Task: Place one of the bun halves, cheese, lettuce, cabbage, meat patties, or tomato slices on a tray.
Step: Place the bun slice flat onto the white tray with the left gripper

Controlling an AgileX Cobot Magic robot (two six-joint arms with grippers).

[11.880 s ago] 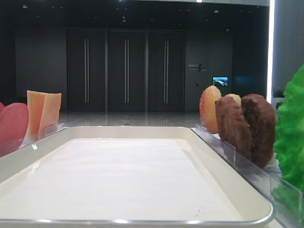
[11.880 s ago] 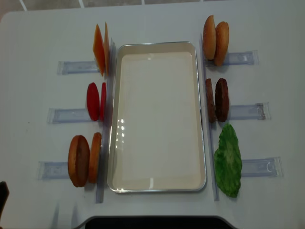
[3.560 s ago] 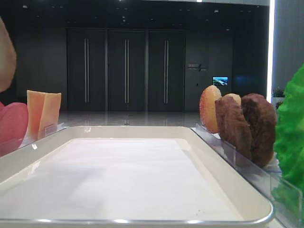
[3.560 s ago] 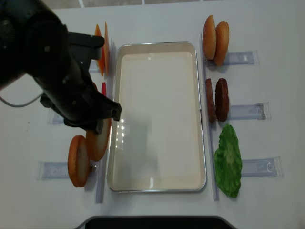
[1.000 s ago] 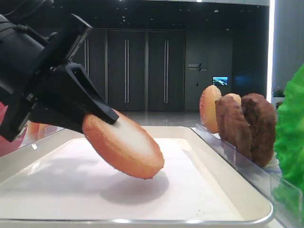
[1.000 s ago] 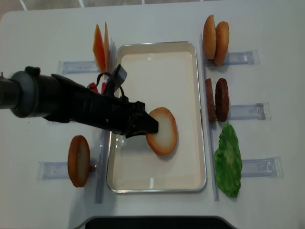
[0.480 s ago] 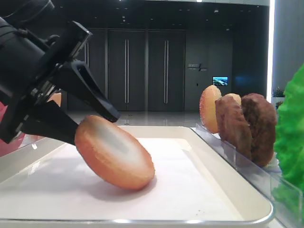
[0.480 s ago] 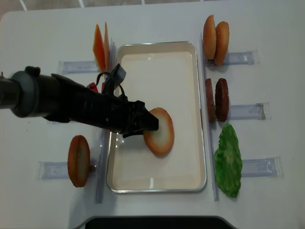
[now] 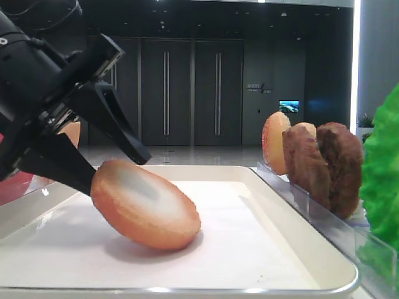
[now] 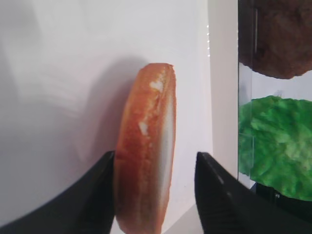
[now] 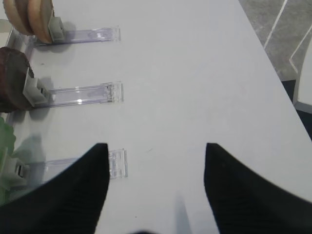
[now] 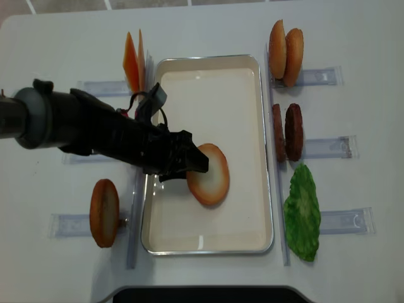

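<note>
The left arm (image 12: 76, 129) is stretched low and nearly level from the table's left edge across the tray's left rim, its gripper (image 12: 189, 163) over the middle of the tray (image 12: 208, 60). The fingers (image 9: 121, 134) are spread apart, one above and one below the near end of a bun half (image 12: 208, 174). The bun is seen tilted on the tray's white bottom, its lower edge resting there and its pale face turned up and toward the right rim. In the left wrist view it stands between the two fingers; a gap shows on the right, while contact on the left cannot be told. The right gripper (image 11: 156, 185) is seen with its fingers wide apart, holding nothing, over bare tabletop near the right edge, beside the clear holders (image 11: 83, 95).
</note>
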